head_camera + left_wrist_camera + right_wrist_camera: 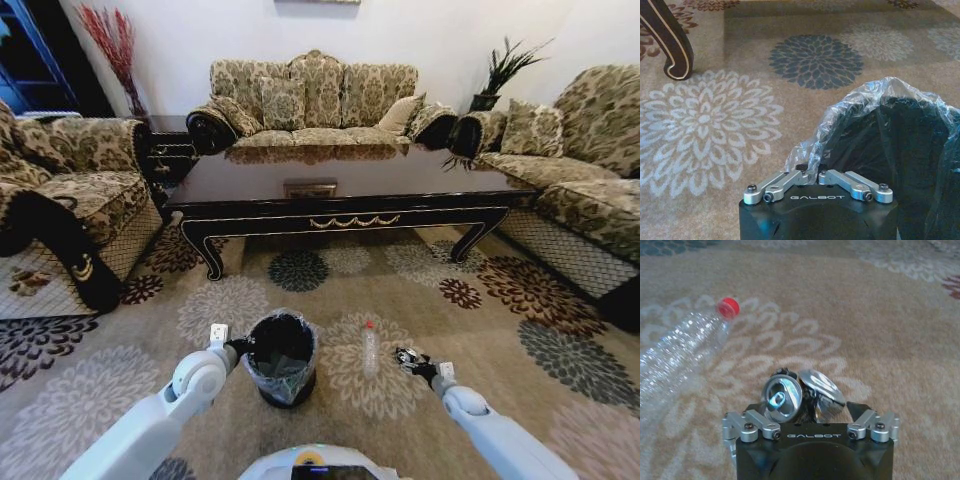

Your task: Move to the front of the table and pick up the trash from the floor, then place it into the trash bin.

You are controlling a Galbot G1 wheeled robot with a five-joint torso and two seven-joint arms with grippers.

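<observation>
Both arms reach forward low over the carpet (120, 360). Clamped on the folded-over plastic liner (850, 107), the left gripper (812, 175) holds the rim of the black bin (281, 357). At the right, the right gripper (807, 407) is closing around a crushed silver can (800, 395) just above the floor. A clear bottle (371, 349) with a red cap lies between bin and can. Farther off stands the dark coffee table (340, 190).

glossy wooden table (340, 185), crinkled plastic-lined trash bin (281, 360)
</observation>
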